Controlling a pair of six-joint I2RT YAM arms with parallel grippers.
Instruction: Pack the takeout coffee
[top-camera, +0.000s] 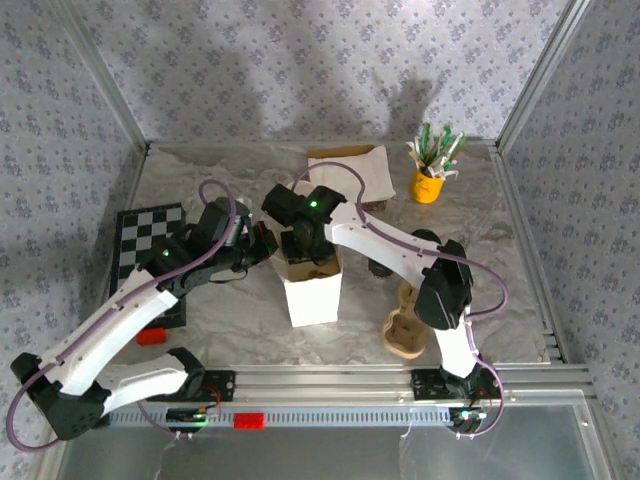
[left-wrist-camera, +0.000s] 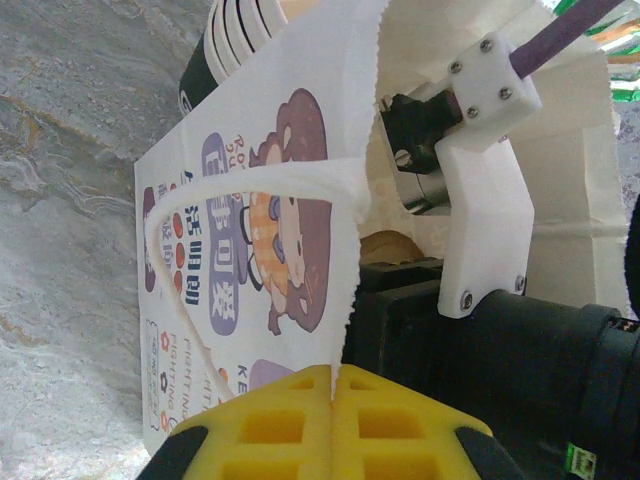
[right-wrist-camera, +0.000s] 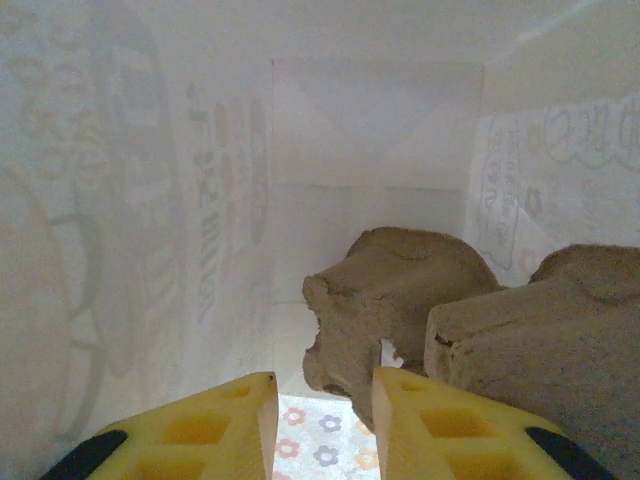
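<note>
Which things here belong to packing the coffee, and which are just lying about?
For the job:
- bag, its edge pinched by the left gripper
- carrier inside the bag, with the right gripper open above it
- cup behind the bag

Lying about:
- yellow cup of sticks
- checkerboard
- red block
- spare bag
- spare carrier

A checkerboard (top-camera: 148, 235) lies at the left, a red block (top-camera: 152, 336) by its near corner; a yellow cup (top-camera: 428, 186) of sticks, perhaps stirrers, stands far right.
</note>
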